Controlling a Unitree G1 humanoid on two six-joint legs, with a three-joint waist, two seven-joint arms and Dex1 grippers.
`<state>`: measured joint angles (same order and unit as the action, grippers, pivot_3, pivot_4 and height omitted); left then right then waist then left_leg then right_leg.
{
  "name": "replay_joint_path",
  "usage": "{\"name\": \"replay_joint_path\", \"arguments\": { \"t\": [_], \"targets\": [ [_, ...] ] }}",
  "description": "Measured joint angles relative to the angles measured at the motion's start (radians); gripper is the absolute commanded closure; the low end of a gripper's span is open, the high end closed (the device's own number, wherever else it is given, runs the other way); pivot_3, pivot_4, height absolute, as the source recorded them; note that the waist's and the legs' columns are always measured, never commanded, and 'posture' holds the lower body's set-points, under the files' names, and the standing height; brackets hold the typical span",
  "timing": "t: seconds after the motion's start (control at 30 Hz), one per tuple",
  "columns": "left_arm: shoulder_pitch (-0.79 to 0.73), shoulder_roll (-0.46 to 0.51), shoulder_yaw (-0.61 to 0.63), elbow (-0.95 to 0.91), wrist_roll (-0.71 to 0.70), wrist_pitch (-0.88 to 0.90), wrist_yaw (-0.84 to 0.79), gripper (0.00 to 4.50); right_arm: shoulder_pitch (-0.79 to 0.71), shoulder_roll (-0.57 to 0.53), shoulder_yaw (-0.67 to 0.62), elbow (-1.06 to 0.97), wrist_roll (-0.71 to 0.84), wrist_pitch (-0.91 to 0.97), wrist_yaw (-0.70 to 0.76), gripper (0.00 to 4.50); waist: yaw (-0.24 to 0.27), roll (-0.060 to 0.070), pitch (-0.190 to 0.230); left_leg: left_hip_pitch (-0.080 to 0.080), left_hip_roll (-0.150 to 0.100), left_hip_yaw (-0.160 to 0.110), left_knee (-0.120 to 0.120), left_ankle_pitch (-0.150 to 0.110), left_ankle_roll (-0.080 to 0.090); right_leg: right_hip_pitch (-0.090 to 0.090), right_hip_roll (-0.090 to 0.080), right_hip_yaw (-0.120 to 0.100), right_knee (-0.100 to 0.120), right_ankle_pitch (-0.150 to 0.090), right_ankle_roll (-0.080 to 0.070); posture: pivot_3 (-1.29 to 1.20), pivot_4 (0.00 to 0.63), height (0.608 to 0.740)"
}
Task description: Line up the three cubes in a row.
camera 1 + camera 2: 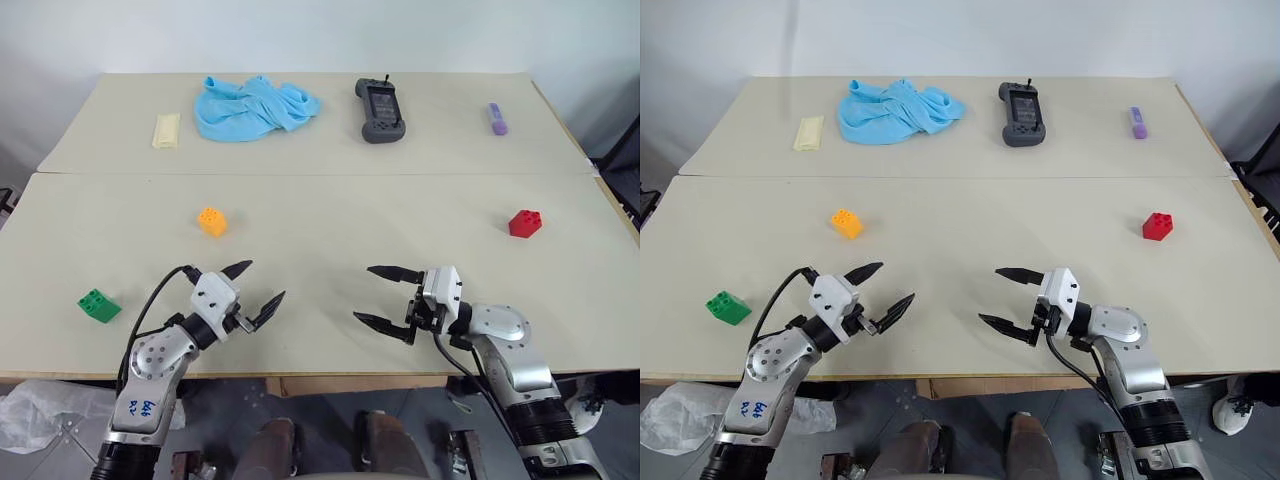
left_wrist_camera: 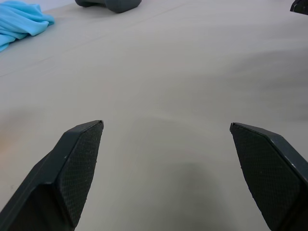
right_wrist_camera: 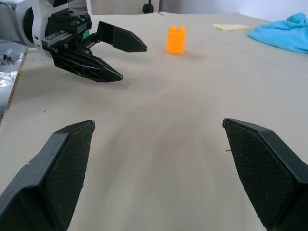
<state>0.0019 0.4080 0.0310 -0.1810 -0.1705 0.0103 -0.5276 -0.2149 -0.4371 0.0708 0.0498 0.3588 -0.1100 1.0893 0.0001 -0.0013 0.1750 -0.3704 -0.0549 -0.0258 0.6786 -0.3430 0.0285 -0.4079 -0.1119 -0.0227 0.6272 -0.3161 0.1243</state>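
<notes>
Nearest, both arms reach low over the front edge of the table (image 1: 330, 215), wrists roughly level. The left gripper (image 1: 254, 290) angles toward two o'clock, its two black fingers spread wide with nothing between them. The right gripper (image 1: 378, 295) turns to nine o'clock, pointing at the left one, fingers likewise spread and empty; the two grippers face each other across a bare patch of tabletop, apart.

The green cube (image 1: 98, 305) sits at nine o'clock of the left gripper, near the table's left front edge. The orange-yellow cube (image 1: 211, 221) stands farther in, at about eleven o'clock from the left gripper. The red cube (image 1: 525, 223) lies at about two o'clock from the right gripper, well apart from the other two.

On the far panel, from ten to two o'clock: a pale yellow flat piece (image 1: 165, 131), a crumpled blue cloth (image 1: 252, 107), a dark handheld controller (image 1: 381, 110) and a small purple object (image 1: 497, 119).
</notes>
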Motion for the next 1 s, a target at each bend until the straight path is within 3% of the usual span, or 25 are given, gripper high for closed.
{"name": "replay_joint_path", "arguments": {
  "t": [0.13, 0.3, 0.5, 0.6, 0.7, 0.83, 1.0],
  "targets": [
    [0.003, 0.011, 0.001, 0.0, 0.039, 0.001, 0.02, 0.02, 0.007, 0.001, 0.0, -0.001, -0.005, -0.007, -0.014, 0.0, 0.001, 0.0, 0.0, 0.0, 0.0, 0.0, 0.0, 0.0, 0.0, 0.0, 0.0, 0.0, 0.0, 0.0, 0.0, 0.0, 0.15, 0.74],
    [-0.014, 0.002, -0.002, -0.004, -0.034, 0.025, -0.039, 0.02, 0.033, 0.005, -0.069, -0.043, 0.006, -0.008, -0.11, 0.0, 0.004, 0.0, 0.0, 0.0, 0.0, 0.0, 0.0, 0.0, 0.0, 0.0, 0.0, 0.0, 0.0, 0.0, 0.0, 0.0, 0.15, 0.74],
    [-0.048, 0.011, -0.041, -0.047, -0.114, 0.039, -0.152, 0.02, 0.107, 0.008, -0.29, -0.062, 0.006, -0.025, -0.329, 0.0, 0.009, 0.0, 0.0, 0.0, -0.001, 0.0, 0.0, 0.0, 0.0, 0.0, 0.0, 0.0, 0.0, 0.0, 0.0, 0.0, 0.15, 0.74],
    [-0.114, 0.002, -0.08, -0.06, -0.118, 0.036, -0.186, 0.02, 0.156, -0.014, -0.465, -0.037, -0.009, -0.044, -0.484, 0.0, 0.022, 0.0, 0.0, 0.0, -0.001, 0.0, 0.001, 0.0, 0.0, 0.0, 0.0, 0.0, 0.001, 0.0, 0.0, 0.0, 0.15, 0.74],
    [-0.135, 0.003, -0.121, -0.054, -0.109, 0.03, -0.22, 0.02, 0.216, -0.017, -0.559, 0.012, -0.085, -0.048, -0.634, 0.0, 0.023, 0.0, 0.0, 0.0, -0.001, 0.001, -0.001, 0.0, 0.0, 0.0, 0.0, 0.001, 0.0, 0.0, 0.0, 0.0, 0.15, 0.74],
    [-0.153, 0.002, -0.17, -0.037, -0.1, 0.03, -0.262, 0.02, 0.231, 0.012, -0.543, 0.061, -0.182, -0.043, -0.751, 0.0, -0.001, 0.002, 0.0, 0.001, 0.0, 0.005, -0.001, 0.0, 0.0, -0.001, 0.001, 0.005, 0.002, 0.0, 0.0, 0.0, 0.15, 0.74],
    [-0.161, 0.0, -0.168, -0.038, -0.098, 0.031, -0.261, 0.02, 0.1, 0.005, -0.497, -0.007, -0.18, 0.122, -0.82, 0.0, -0.014, 0.004, -0.001, 0.002, 0.002, 0.006, 0.0, 0.001, 0.0, -0.001, 0.002, 0.006, 0.003, 0.0, 0.0, 0.0, 0.15, 0.74]
  ]
}}
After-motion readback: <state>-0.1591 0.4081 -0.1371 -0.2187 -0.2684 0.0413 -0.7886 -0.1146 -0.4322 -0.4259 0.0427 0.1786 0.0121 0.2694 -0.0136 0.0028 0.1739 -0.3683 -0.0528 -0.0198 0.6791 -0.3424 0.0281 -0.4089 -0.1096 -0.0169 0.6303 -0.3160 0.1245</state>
